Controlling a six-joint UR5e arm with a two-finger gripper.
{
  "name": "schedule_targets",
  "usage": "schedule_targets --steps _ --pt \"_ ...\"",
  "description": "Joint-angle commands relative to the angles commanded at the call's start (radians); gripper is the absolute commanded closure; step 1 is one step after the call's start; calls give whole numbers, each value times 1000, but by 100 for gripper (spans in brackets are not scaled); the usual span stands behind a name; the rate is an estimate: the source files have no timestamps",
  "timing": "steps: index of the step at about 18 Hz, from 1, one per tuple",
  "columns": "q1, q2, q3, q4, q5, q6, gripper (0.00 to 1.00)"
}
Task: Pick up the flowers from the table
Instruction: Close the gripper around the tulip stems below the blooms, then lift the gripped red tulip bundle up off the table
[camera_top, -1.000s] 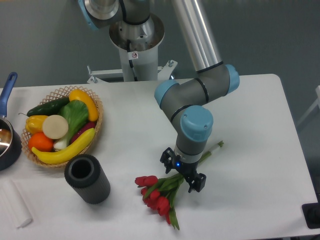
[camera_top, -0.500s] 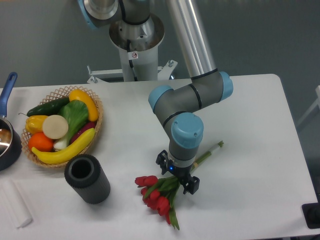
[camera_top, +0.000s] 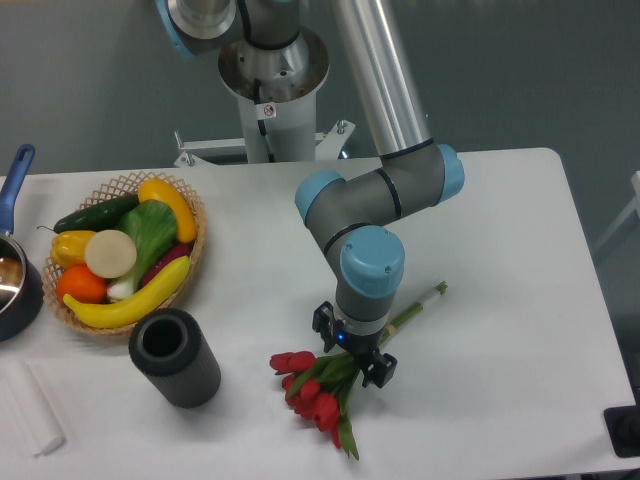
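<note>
The flowers (camera_top: 316, 396), red tulips with green leaves, lie on the white table (camera_top: 500, 230) near its front edge. Their heads point to the lower left and their long stems run up right to about (camera_top: 432, 293). My gripper (camera_top: 349, 348) hangs straight down over the bunch where the leaves meet the stems. It is open, with one finger (camera_top: 322, 323) on the upper-left side and the other finger (camera_top: 376, 371) on the lower-right side of the bunch. The wrist hides the middle of the stems. I cannot tell whether the fingers touch the flowers.
A black cylinder (camera_top: 177, 357) stands upright left of the flowers. A woven basket (camera_top: 190, 215) of fruit and vegetables sits at the left. A dark pot (camera_top: 15, 285) with a blue handle is at the far left edge. The robot base (camera_top: 271, 90) stands behind.
The arm and gripper shifted left along the stems toward the tulip heads during the first half second, then barely moved. The flowers lie where they were.
</note>
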Motion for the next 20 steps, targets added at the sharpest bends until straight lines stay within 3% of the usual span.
schedule_targets --steps 2,3,4,9,13,20 --pt "2 0 1 2 2 -3 47" --pt "2 0 1 2 2 -6 61" --pt "2 0 1 2 2 -8 66" --pt "5 6 17 0 -3 -11 66" --pt "15 57 21 0 -12 -11 66" --pt "89 239 21 -2 -230 -55 66"
